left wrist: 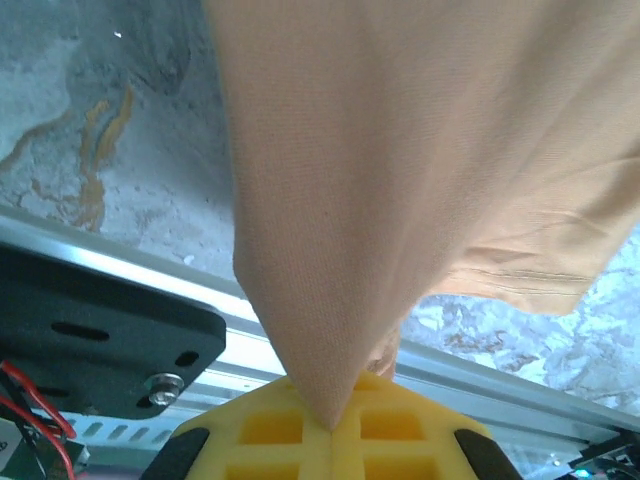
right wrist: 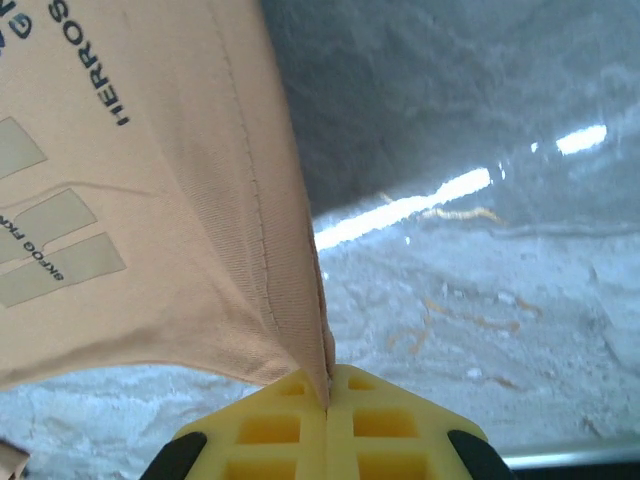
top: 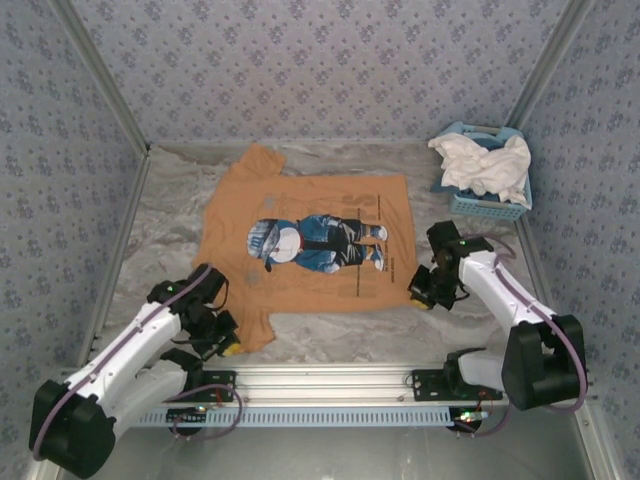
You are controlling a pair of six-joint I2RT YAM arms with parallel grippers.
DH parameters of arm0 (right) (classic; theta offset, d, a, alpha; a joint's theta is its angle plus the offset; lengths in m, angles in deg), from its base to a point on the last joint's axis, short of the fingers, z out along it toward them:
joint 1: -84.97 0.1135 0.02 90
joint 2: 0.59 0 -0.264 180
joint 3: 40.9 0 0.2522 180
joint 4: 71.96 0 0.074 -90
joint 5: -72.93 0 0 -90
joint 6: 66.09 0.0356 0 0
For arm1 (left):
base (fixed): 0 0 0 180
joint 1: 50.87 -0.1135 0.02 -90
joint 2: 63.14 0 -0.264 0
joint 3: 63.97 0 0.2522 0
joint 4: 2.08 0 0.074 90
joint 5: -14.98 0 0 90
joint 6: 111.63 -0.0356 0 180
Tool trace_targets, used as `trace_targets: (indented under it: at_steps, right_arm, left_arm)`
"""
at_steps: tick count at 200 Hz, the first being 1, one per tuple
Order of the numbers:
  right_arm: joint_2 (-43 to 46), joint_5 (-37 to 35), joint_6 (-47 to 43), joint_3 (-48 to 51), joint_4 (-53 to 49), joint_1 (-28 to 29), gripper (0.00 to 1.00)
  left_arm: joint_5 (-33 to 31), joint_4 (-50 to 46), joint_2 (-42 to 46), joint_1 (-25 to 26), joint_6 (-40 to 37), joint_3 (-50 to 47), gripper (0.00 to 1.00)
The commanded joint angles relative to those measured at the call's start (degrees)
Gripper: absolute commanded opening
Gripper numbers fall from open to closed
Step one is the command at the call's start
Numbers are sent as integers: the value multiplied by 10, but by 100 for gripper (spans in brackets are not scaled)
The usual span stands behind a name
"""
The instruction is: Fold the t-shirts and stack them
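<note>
Top external view has a big gray marbled counter [top: 330,340]. An orange t-shirt [top: 330,200] lies spread out in the middle of it. The picture on its chest [top: 315,243] faces up and is blue, white and black. A light blue basket [top: 490,207] sits in the far right corner of the counter. A white t-shirt [top: 485,165] is bunched up inside it and spills over the rim.

The left end effector [top: 232,347] is close to the near edge of the counter, on the left side. In the left wrist view its yellow tips [left wrist: 330,430] are pressed tight together on a corner of the orange t-shirt [left wrist: 420,150], and the cloth lifts up from them.

The right end effector [top: 418,298] is at the shirt's near right corner. In the right wrist view it [right wrist: 328,420] is squeezed tight on the shirt's hem [right wrist: 265,300].
</note>
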Motion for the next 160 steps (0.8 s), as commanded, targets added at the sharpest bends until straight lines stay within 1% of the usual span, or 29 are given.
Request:
trace_targets:
  at_steps: [1,29,50,71,102,131,160]
  right_arm:
    - [-19,29,-12,6,-21,0,0]
    - [-50,23,-7,-23,-6,-3,0]
    - [-62,17,-1,-49,1,-11,0]
    - [-84,14,1,-74,9,-23,0]
    - [-120,3,-1,-116,16,-44,0]
    - [-149,0,3,-148,33,-62,0]
    - [-196,-2,9,-191,50,-69,0]
  left_arm:
    - [0,34,-8,2,40,35,0]
    - [-33,108,-83,2,34,106,0]
    - [-50,128,-158,-10,5,178,0]
    - [-64,125,-227,-36,-34,252,0]
    - [-72,122,-302,-81,-85,350,0]
    - [-70,126,-364,-106,-125,420,0]
    - [-77,118,-419,-126,-152,477,0]
